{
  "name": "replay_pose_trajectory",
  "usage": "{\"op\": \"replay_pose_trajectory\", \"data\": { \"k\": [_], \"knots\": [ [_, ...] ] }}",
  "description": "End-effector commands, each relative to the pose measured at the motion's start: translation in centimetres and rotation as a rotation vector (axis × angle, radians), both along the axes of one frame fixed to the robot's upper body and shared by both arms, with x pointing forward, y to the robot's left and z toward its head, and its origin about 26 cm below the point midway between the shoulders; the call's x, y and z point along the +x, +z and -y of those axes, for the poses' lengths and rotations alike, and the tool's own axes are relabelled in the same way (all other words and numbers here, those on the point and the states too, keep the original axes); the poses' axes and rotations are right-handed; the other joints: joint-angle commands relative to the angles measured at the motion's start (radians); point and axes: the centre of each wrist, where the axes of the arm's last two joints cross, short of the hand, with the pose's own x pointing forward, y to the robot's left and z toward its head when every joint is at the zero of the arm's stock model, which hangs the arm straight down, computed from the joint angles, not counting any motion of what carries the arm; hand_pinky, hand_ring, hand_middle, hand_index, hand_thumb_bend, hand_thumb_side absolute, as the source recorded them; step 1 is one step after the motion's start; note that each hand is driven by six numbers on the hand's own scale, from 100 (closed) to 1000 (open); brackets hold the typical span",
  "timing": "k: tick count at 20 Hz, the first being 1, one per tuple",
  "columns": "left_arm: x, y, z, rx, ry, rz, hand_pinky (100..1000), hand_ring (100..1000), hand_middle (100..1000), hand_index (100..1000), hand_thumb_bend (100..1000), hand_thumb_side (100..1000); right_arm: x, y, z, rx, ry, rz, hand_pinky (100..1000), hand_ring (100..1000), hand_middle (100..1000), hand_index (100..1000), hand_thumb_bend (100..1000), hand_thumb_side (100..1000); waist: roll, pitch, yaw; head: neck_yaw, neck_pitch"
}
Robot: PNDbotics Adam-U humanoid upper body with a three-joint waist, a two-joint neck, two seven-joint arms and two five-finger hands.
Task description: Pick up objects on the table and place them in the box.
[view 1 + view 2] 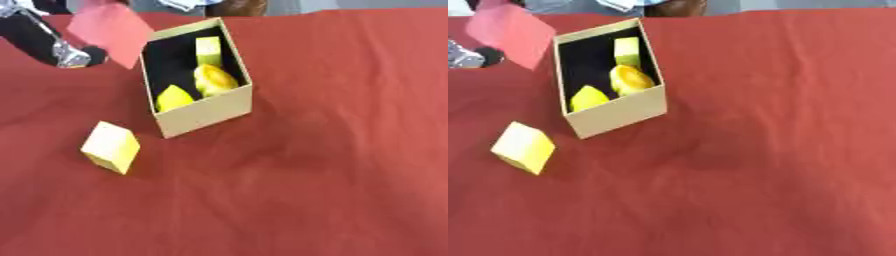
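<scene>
Cardboard box (pixel 203 117): sitting open on the red-clothed desk (pixel 350 150), long axis running away and slightly left, holding three yellow pieces (pixel 214 79). Yellow block (pixel 111 147): lying tilted near its front-left corner. Pink block (pixel 112 30): hanging beside the box's left wall. Left robot hand (pixel 74 56): upper left, finger state impossible to tell. No legible writing.
</scene>
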Motion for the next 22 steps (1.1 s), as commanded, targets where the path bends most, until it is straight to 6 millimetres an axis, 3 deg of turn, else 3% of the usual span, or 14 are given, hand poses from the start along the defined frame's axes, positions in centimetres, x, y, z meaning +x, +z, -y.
{"op": "replay_pose_trajectory", "data": {
  "k": [1, 6, 14, 17, 19, 20, 22],
  "knots": [
    [0.9, 1.2, 1.4, -0.018, -0.007, 0.041, 691, 626, 529, 686, 123, 100, -0.4, 1.2, -0.1, -0.036, 0.004, 0.026, 944, 1000, 612, 870, 100, 654, -0.002, -0.022, 0.002, 0.000, -0.006],
    [3.6, 0.2, 3.0, -0.017, 0.017, 0.032, 707, 643, 548, 699, 168, 100, -0.3, 1.2, -0.3, -0.037, 0.015, 0.024, 948, 1000, 611, 871, 100, 653, -0.005, -0.019, -0.001, 0.010, -0.012],
    [8.1, -3.5, 4.3, 0.038, 0.093, -0.008, 746, 689, 600, 740, 229, 100, -0.3, 1.0, -0.3, -0.027, 0.022, 0.012, 953, 1000, 610, 872, 100, 654, -0.008, -0.012, -0.010, 0.023, -0.024],
    [9.0, -4.4, 4.6, 0.066, 0.104, -0.013, 795, 752, 676, 797, 350, 111, -0.3, 1.0, -0.3, -0.025, 0.025, 0.011, 954, 1000, 610, 872, 100, 654, -0.008, -0.009, -0.012, 0.025, -0.027],
    [9.3, -4.8, 4.5, 0.095, 0.130, -0.020, 858, 828, 767, 857, 470, 210, -0.3, 1.0, -0.3, -0.025, 0.026, 0.010, 955, 1000, 610, 872, 100, 654, -0.008, -0.008, -0.013, 0.025, -0.028],
    [9.5, -4.9, 4.5, 0.109, 0.143, -0.024, 864, 835, 775, 862, 482, 221, -0.3, 1.0, -0.3, -0.025, 0.027, 0.010, 955, 1000, 610, 872, 100, 654, -0.008, -0.007, -0.013, 0.024, -0.029],
    [9.6, -5.0, 4.4, 0.125, 0.158, -0.018, 936, 926, 872, 927, 656, 345, -0.3, 1.0, -0.3, -0.026, 0.027, 0.006, 957, 1000, 609, 873, 100, 655, -0.007, -0.006, -0.013, 0.023, -0.030]
  ]
}}
